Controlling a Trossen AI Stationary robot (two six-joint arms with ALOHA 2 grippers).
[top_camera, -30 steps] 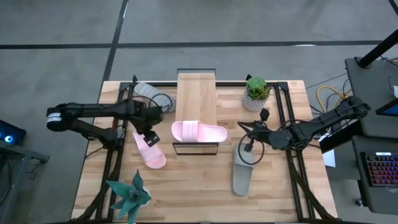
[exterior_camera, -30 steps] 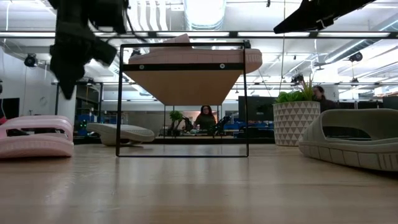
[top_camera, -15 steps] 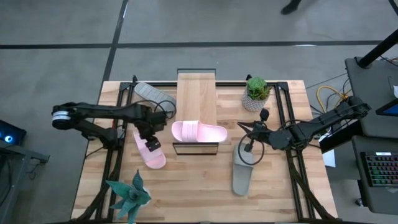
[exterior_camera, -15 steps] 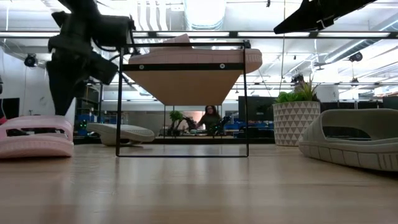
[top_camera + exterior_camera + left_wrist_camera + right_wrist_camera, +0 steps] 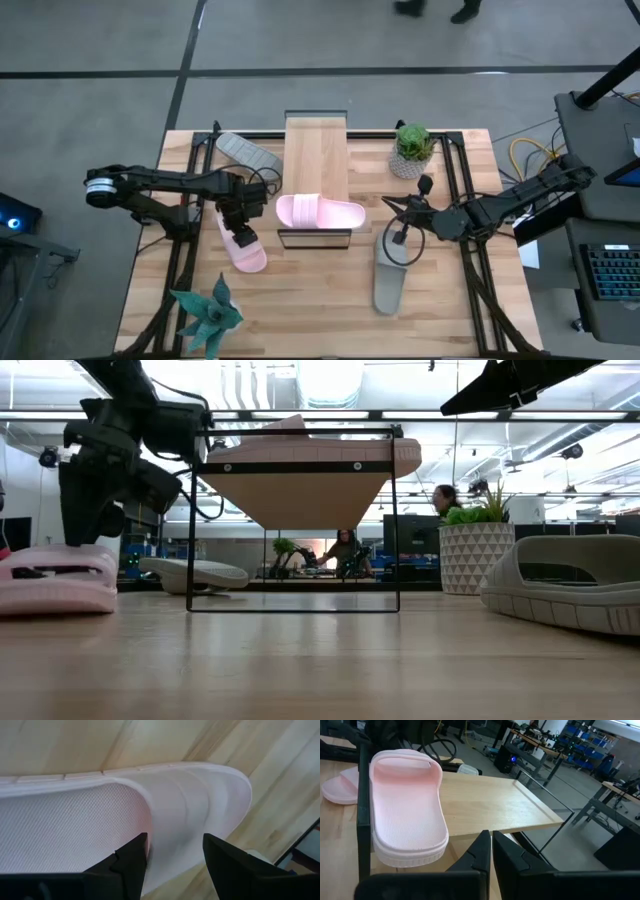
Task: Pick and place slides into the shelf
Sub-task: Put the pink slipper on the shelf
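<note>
Slides: you have one pink slide (image 5: 319, 212) on the shelf (image 5: 316, 150); three remain on the table (image 5: 320, 300). Left gripper (image 5: 243, 227) spread over the second pink slide (image 5: 241, 243), right gripper (image 5: 397, 238) closed, empty.

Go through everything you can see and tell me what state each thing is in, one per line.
Shelf: upright on the table, one slide on top.
Pink slide on shelf: lying flat near the shelf's front end.
Pink slide on table: flat, left claw just above it.
Left claw: open, nothing gripped.
Right claw: shut, empty, above the table.
Grey slide at right: flat on the table.
Grey slide at back left: on the table.
</note>
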